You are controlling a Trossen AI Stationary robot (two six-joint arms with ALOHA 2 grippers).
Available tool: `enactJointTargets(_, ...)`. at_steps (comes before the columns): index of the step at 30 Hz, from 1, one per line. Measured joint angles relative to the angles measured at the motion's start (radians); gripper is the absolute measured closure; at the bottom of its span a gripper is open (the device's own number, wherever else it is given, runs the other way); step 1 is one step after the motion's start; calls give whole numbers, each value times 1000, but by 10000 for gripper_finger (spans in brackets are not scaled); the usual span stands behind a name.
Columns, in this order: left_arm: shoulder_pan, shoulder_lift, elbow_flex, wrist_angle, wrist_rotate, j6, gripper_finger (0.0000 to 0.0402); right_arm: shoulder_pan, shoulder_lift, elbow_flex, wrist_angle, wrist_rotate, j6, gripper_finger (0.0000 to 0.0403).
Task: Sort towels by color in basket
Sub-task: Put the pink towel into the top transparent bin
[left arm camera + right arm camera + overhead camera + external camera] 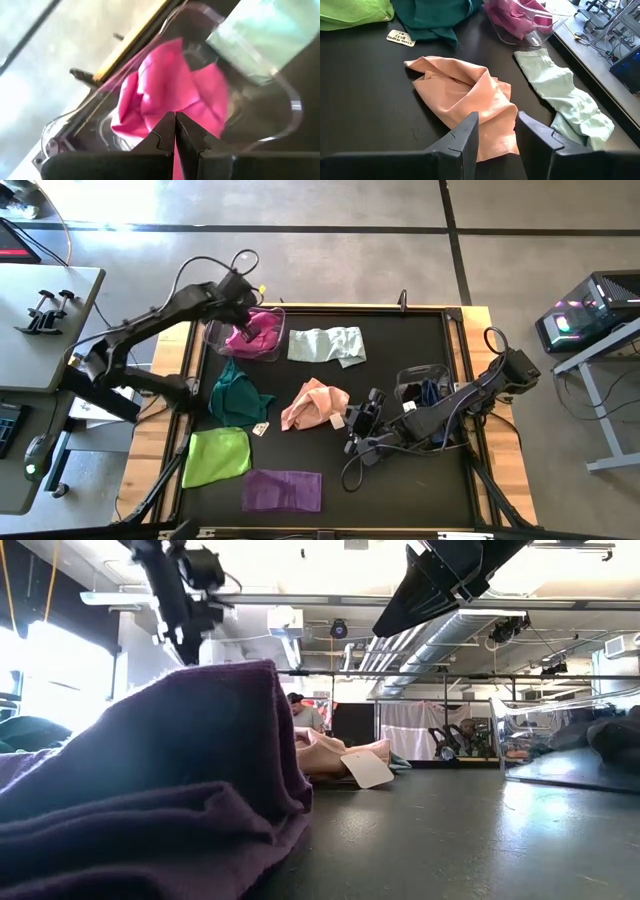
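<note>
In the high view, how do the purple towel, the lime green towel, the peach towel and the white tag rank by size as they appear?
1. Purple towel and lime green towel: they look alike, so I do not rank them.
2. Peach towel.
3. White tag, clearly the smallest.

A small white tag [401,38] lay on the dark mat in the upper left of the right wrist view, beside the dark teal towel [432,17]. It carried dark print, too small to read.
</note>
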Motion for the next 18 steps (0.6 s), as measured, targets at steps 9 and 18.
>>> enactJointTargets(9, -27, -75, -255, 259, 69, -39, 401, 0, 0, 0, -6, 0, 0, 282)
enactJointTargets(18, 31, 30, -426, 384, 69, -134, 401, -2, 0, 0, -14, 12, 0, 282)
